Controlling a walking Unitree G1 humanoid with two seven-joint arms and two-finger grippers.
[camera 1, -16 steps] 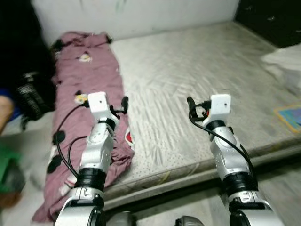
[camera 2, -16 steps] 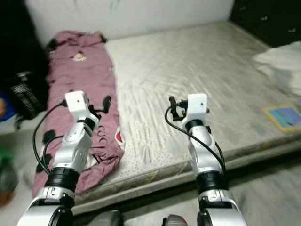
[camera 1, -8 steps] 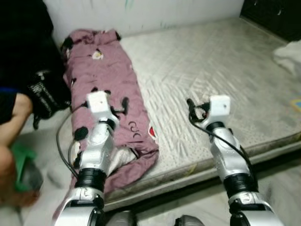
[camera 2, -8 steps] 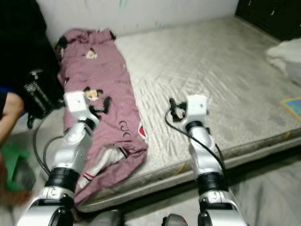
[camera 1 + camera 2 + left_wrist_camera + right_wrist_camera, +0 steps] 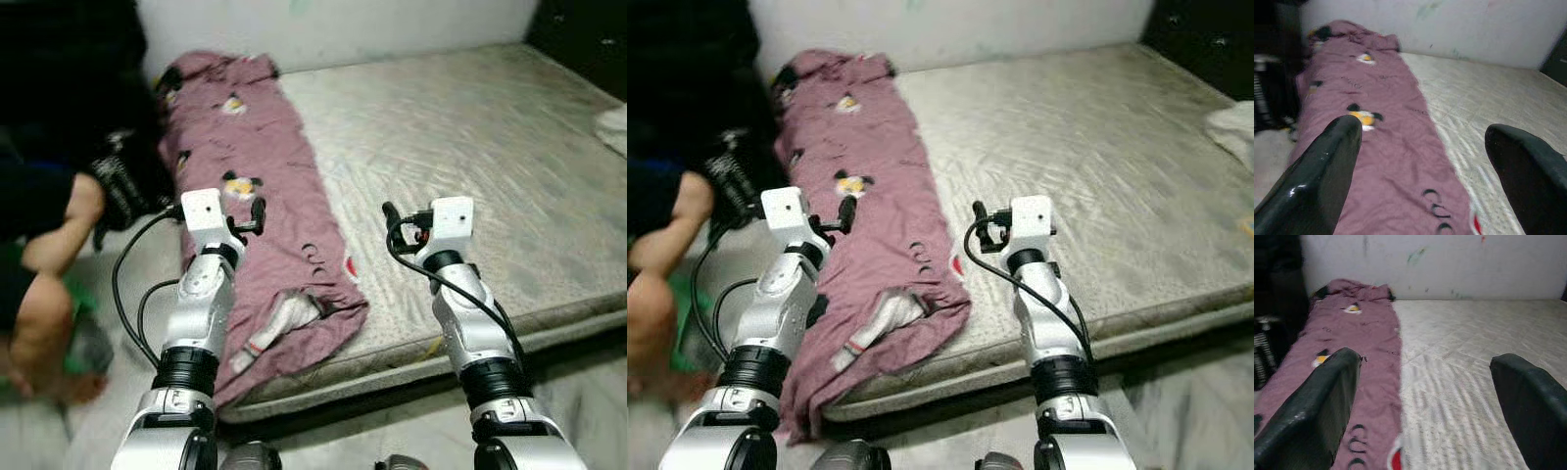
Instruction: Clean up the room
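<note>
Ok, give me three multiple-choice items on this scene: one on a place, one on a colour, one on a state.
1. Where does the blanket lie on the mattress?
A. along the side on the robot's left
B. across the middle
C. along the side on the robot's right

2. What colour is the blanket mostly?
A. blue
B. mauve-pink
C. yellow

3. How do the fingers of the left gripper stand?
A. shut on the blanket
B. shut on nothing
C. open, holding nothing

Answers:
1 A: in the eye views the blanket runs down the mattress edge on the robot's left, its near end hanging over the corner.
2 B: the cloth is mauve-pink with small cartoon prints.
3 C: the left wrist view shows a wide gap between the two fingers, with the blanket beyond them.
</note>
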